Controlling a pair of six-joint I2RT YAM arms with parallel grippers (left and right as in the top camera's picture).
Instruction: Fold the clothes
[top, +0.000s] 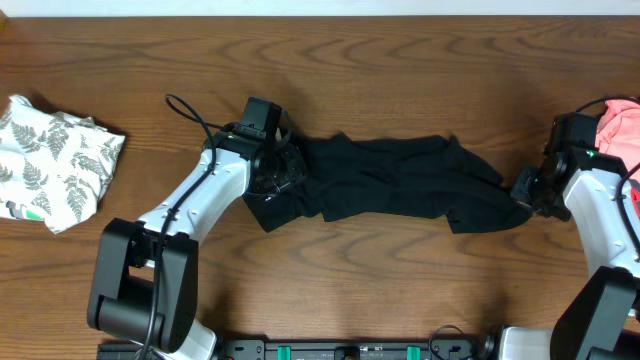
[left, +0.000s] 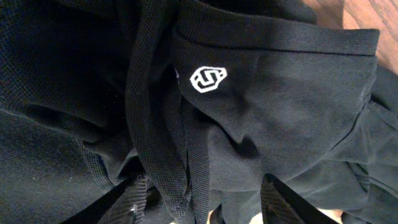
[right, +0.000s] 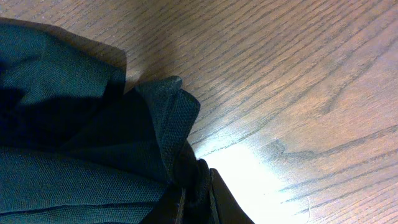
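Observation:
A black mesh garment (top: 400, 180) lies crumpled and stretched sideways across the middle of the table. My left gripper (top: 278, 172) is at its left end. In the left wrist view its fingers (left: 202, 205) stand wide apart over bunched black fabric (left: 286, 106) that bears a small white logo (left: 208, 79). My right gripper (top: 522, 190) is at the garment's right end. In the right wrist view its fingers (right: 199, 193) are pinched together on a folded edge of the black fabric (right: 56, 124), low over the wood.
A white cloth with a grey fern print (top: 55, 160) lies crumpled at the far left. A pink-red cloth (top: 622, 125) sits at the right edge behind my right arm. The table is brown wood (top: 400, 60).

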